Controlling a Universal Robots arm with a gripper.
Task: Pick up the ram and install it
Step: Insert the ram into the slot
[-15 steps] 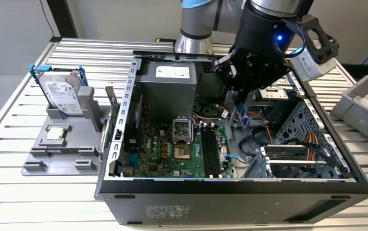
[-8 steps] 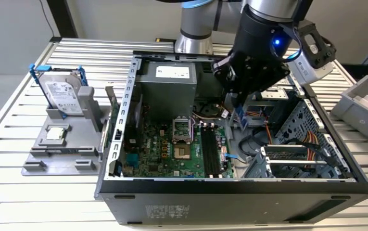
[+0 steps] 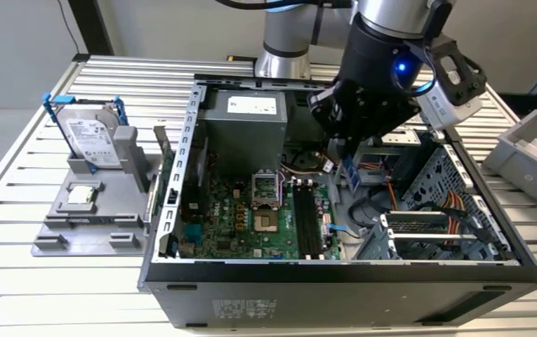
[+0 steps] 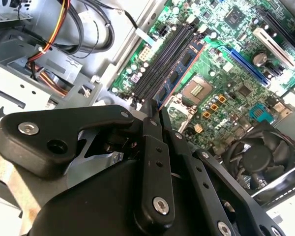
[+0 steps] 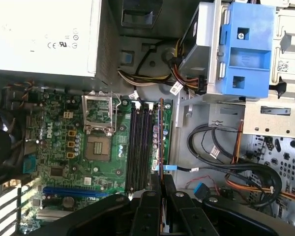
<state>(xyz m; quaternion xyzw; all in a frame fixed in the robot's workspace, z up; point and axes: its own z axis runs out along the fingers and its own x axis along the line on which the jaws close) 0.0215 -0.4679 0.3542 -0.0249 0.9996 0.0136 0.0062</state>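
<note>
The ram (image 3: 351, 173) is a thin blue stick hanging on edge under my gripper (image 3: 346, 159), which is shut on it inside the open computer case (image 3: 343, 270). In the first wrist view the ram (image 5: 161, 132) (image 4: 183, 66) shows edge-on, pinched between the black fingers (image 5: 150, 204) of the gripper (image 5: 161, 181) (image 4: 156, 112). It runs parallel to the long black slots (image 5: 139, 147) (image 4: 162, 55) (image 3: 307, 219) of the green motherboard (image 3: 240, 225). It stays above the board, over the outer side of the slot row that faces the cables.
A hard drive in a blue frame (image 3: 92, 137) and a small silver chip (image 3: 83, 194) rest on a grey fixture at the exterior view's left. A power supply (image 3: 246, 121), CPU socket (image 5: 98, 147), cable bundles (image 5: 226, 162) and a blue drive cage (image 5: 248, 49) crowd the case. A grey bin (image 3: 531, 151) stands right.
</note>
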